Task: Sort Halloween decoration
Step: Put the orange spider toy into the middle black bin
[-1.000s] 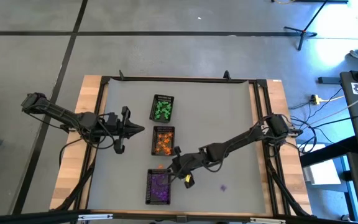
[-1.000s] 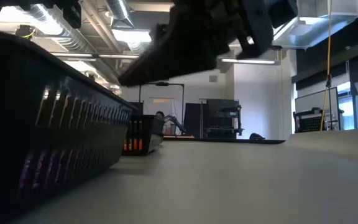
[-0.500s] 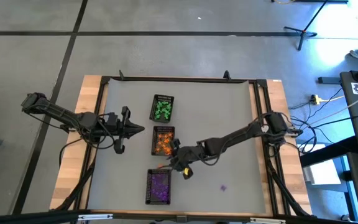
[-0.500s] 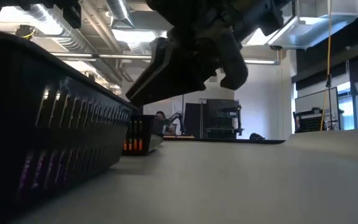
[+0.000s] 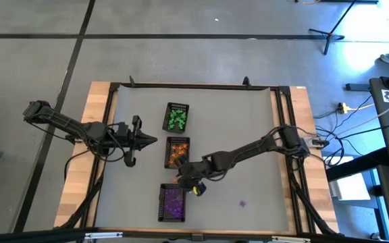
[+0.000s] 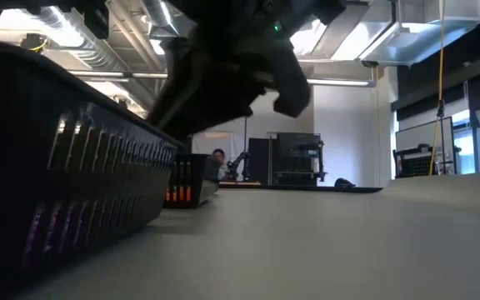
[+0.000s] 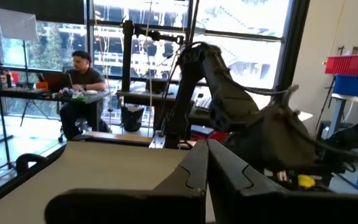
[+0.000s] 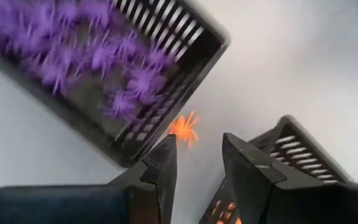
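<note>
The Halloween decoration is sorted by colour in three black mesh trays down the table's middle: green trinkets (image 5: 176,118), orange ones (image 5: 177,152), purple ones (image 5: 173,200). A single orange spider trinket (image 8: 184,128) lies on the table between the purple tray (image 8: 98,74) and the orange tray (image 8: 288,152). My right gripper (image 8: 197,140) hovers open just above it, fingertips on either side, touching nothing; the high view shows it (image 5: 181,177) between those two trays. A stray purple trinket (image 5: 242,202) lies near the table's near edge. My left gripper (image 5: 152,140) waits shut, left of the trays.
The purple tray's corner and the orange tray's corner stand close on either side of the right fingers. In the low view the purple tray's wall (image 6: 65,192) fills the left. Open grey table lies right of the trays. A person sits in the room beyond the table.
My right gripper has moved toward the table's left edge, past the near end of the orange tray, and now hangs over the gap between the orange and purple trays, above the orange spider. The left arm and the trays have kept still.
</note>
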`<state>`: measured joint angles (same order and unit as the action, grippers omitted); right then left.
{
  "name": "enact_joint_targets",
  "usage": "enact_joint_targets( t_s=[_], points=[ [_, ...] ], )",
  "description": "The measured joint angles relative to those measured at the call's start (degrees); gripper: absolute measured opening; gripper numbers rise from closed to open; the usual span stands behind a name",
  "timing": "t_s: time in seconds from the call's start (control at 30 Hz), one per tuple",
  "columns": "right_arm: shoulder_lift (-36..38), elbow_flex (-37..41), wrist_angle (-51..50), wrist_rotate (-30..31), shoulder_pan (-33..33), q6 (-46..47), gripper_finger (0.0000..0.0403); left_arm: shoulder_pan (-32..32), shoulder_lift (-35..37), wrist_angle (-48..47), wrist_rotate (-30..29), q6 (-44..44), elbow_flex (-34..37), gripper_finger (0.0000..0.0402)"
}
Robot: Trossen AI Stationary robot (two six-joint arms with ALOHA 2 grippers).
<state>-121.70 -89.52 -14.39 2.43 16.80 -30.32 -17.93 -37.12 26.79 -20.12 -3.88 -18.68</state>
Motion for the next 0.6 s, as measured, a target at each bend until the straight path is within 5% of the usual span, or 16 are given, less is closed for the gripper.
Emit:
enact_joint_targets(
  t_s=[0.17,0.6],
  points=[
    [-3.95,-5.95,-7.22,1.56,0.02,-3.06,0.0127,-0.04,0.01,-0.82,-0.11,-0.02,-0.02,0.0],
    [-5.16,-6.94,-5.58,-2.05,-0.72,-3.47,0.0127,-0.04,0.0,-1.09,-0.11,0.0,-0.02,0.0]
  ],
)
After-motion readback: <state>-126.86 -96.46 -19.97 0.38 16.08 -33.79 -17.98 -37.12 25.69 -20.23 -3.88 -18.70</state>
